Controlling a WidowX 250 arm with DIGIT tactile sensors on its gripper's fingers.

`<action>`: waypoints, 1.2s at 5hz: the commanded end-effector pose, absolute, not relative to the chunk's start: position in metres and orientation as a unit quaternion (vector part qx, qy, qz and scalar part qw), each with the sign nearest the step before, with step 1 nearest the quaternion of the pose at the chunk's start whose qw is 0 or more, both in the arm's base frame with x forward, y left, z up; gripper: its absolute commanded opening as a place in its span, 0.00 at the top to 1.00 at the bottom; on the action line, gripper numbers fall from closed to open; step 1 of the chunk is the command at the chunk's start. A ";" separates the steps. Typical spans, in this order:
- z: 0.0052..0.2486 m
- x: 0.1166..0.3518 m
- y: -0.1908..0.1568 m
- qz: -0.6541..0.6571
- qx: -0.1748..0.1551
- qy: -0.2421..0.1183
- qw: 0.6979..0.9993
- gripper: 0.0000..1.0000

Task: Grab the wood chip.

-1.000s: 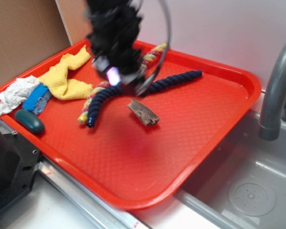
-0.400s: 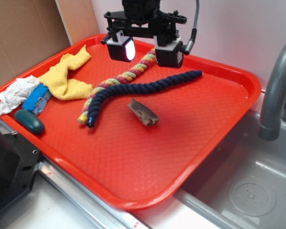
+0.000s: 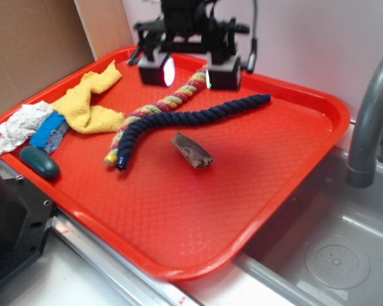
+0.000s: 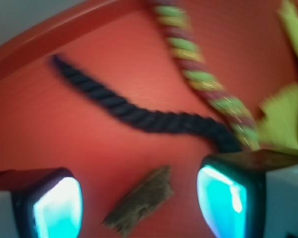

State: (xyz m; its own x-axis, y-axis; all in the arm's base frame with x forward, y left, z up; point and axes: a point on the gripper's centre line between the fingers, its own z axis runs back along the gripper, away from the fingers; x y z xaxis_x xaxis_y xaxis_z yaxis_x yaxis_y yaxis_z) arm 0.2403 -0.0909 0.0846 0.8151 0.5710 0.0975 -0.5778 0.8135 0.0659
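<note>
Exterior view: wood chip (image 3: 192, 150) lengthwise upper-left to lower-right

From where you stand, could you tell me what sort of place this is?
Probably a kitchen-style sink counter: a grey faucet curves over a metal sink basin, and an orange tray sits beside it.

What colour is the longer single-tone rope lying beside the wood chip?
Dark navy blue rope, clearest in the exterior view; the wood chip is brown.

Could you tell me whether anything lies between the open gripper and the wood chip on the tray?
Partly. The gripper hangs open over the tray's far side. The navy rope lies across the tray between it and the wood chip. The chip itself lies bare, touching nothing, and in the wrist view it shows between the fingers.
</note>
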 end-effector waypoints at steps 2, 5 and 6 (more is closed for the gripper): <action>0.056 0.228 -0.098 0.432 0.006 -0.056 0.900 0.00; 0.007 0.205 -0.110 0.435 -0.002 0.016 0.900 0.00; 0.011 0.212 -0.116 0.439 0.000 0.023 0.898 1.00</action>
